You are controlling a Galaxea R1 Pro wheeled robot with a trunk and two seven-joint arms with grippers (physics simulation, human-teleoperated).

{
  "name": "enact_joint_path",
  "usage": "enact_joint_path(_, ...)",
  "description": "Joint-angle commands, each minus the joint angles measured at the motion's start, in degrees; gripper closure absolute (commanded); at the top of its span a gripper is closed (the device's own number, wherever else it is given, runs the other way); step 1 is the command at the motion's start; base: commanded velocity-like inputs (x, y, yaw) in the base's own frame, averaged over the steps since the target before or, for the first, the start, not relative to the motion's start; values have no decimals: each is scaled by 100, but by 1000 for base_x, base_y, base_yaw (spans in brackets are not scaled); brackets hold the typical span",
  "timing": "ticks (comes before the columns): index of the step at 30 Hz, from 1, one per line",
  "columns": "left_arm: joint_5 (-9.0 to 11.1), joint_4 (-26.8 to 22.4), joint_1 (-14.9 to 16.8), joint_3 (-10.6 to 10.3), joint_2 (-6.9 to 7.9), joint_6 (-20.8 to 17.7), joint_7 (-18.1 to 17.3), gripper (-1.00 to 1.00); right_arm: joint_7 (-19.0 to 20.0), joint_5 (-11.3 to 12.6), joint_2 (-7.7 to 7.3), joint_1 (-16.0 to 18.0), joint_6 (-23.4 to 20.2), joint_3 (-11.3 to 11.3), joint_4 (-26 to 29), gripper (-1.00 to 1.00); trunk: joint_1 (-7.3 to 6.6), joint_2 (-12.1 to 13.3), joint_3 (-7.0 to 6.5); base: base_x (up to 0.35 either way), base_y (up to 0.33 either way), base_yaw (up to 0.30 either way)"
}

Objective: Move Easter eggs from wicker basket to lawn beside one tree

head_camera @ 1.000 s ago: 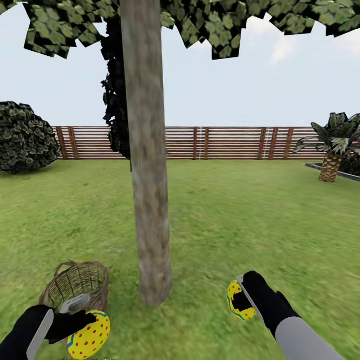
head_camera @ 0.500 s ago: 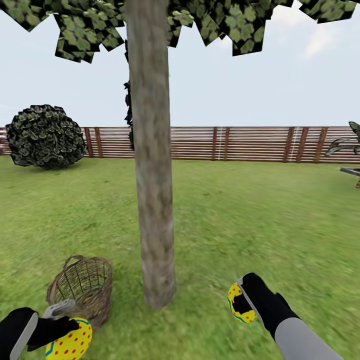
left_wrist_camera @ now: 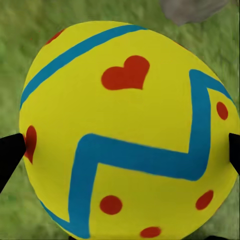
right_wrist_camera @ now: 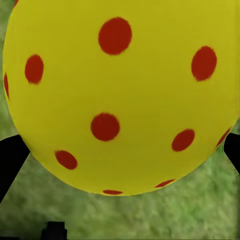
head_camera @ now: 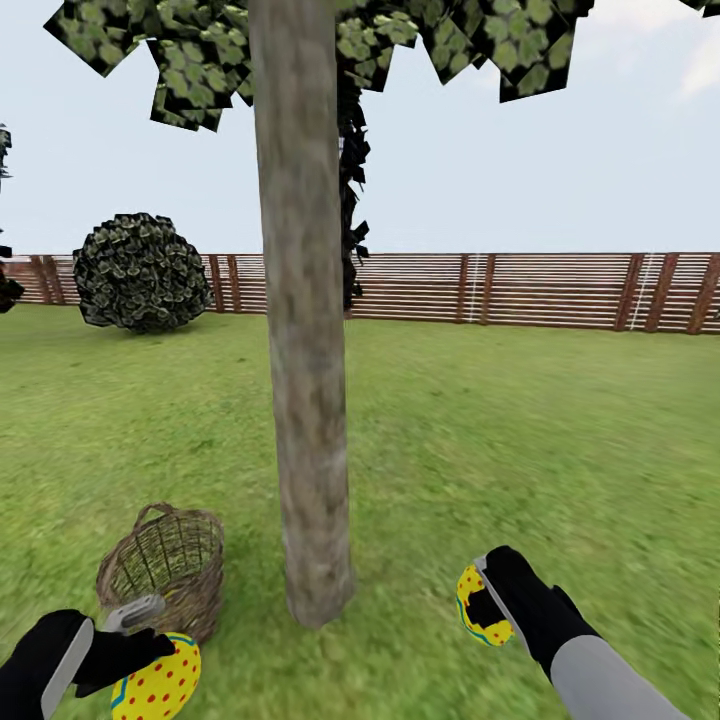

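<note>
Each tool grasps an egg: left tool beside the wicker basket, right tool across the tree.

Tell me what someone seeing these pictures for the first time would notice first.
Probably the thick grey-brown tree rising through the middle of the head view from the lawn. Next, the two bright yellow eggs low in the picture: the left gripper holds one egg just in front of the wicker basket, and the right gripper holds another egg on the trunk's other side.
</note>
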State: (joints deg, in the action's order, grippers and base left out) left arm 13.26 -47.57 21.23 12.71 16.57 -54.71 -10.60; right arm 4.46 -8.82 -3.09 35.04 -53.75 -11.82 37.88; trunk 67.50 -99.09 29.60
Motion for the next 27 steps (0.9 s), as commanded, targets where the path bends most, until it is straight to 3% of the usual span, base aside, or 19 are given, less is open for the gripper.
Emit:
enact_joint_path(1,-32,-6,4,15,-21,-31,-39,100,45,-47,-22,3,5,-13,0,100,1,-4,7,146,-323,7)
enact_joint_path(2,-32,-6,4,14,-41,-31,-39,100,31,-44,-76,-14,163,-8,-179,100,1,-4,7,146,-323,3)
enact_joint_path(4,-28,-6,4,18,-58,-31,-39,100,-48,0,-427,-29,896,-3,-730,100,1,-4,7,146,-323,1)
enact_joint_path(9,-25,-6,4,12,-58,-31,-38,100,-55,34,-581,-197,1235,-5,-771,100,1,-4,7,146,-323,0)
enact_joint_path(13,-24,-6,4,12,-55,-37,-39,100,-42,26,-575,-573,1203,-6,-270,100,1,-4,7,146,-323,0)
enact_joint_path(16,-25,-6,4,12,-55,-34,-39,100,-40,26,-542,-601,626,-13,-256,100,1,-4,7,146,-323,0)
enact_joint_path(18,-30,-6,4,12,-57,-33,-38,100,-36,30,-529,-603,494,-13,-255,100,1,-4,7,146,-323,0)
enact_joint_path(27,-34,-6,4,12,-123,-31,-30,100,-21,52,-522,-607,546,-9,-185,100,1,-4,7,146,-323,0)
